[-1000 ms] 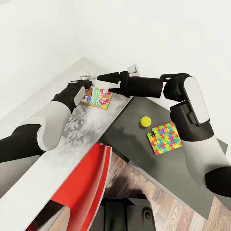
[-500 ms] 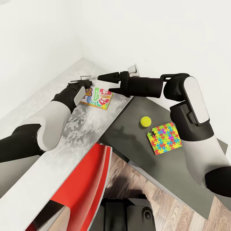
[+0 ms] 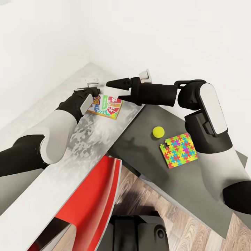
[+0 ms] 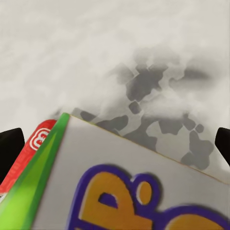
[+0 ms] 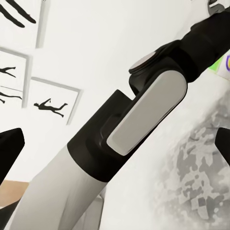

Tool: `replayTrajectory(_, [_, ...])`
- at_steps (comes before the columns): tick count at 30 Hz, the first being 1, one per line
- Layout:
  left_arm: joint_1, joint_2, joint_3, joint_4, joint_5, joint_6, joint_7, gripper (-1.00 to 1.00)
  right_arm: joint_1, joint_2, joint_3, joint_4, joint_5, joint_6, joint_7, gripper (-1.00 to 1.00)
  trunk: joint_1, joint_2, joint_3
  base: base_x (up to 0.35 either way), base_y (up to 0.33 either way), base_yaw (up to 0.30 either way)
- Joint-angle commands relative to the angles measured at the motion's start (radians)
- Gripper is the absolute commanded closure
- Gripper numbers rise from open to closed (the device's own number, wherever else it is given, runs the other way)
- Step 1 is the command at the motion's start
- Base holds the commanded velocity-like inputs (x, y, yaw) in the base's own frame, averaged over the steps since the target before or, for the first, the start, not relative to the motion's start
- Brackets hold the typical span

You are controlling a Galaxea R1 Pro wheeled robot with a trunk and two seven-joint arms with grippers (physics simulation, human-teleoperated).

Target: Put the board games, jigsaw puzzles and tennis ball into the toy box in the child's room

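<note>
1. The left gripper [image 4: 115,143] sits right down at the SKIP BO board game [image 3: 105,105], which lies flat on the pale top of the table [image 3: 52,164]. In the left wrist view the box lid looms large between two dark fingertips [image 4: 10,148], one at each side edge of the picture, so the jaws are spread wide with nothing pinched. My guess is it's lined up low like that because a thin flat box can only be taken by an edge.

2. The right gripper [image 3: 116,90] hangs in the air just past the far end of the same box, its two pointed fingers apart and empty. It isn't touching the box as far as I can tell. Looks like it's parked there to help or just wait its turn.

3. The tennis ball [image 3: 158,131] sits on the lower dark wing, just beside one jigsaw puzzle [image 3: 179,149], which lies flat there too. Both are well apart from either gripper, so I'd say they're later jobs.

4. A red chair [image 3: 94,195] is tucked in under the desk edge, close to the robot's base. That could crowd any turn, I reckon.
</note>
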Motion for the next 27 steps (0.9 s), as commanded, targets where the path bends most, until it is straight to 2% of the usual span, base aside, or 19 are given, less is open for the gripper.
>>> replayTrajectory(1, [0.0,-0.001,0.007,-0.001,-0.007,0.006,0.0,-1.0,-0.001,-0.001,0.001,-0.001,-0.01,-0.001,-0.01,-1.0,0.001,-0.002,-0.001,0.0,0.0,0.0])
replayTrajectory(14, [0.0,-0.002,0.007,-0.001,-0.006,0.003,0.0,-1.0,-0.001,-0.001,-0.002,0.0,-0.01,-0.003,-0.01,-1.0,0.001,-0.002,-0.013,0.0,0.0,0.0])
replayTrajectory(27, [0.0,-0.002,0.007,-0.001,-0.006,-0.002,0.0,-1.0,-0.001,-0.001,0.0,-0.001,-0.01,-0.003,-0.01,-1.0,0.001,-0.002,-0.015,0.0,0.0,0.0])
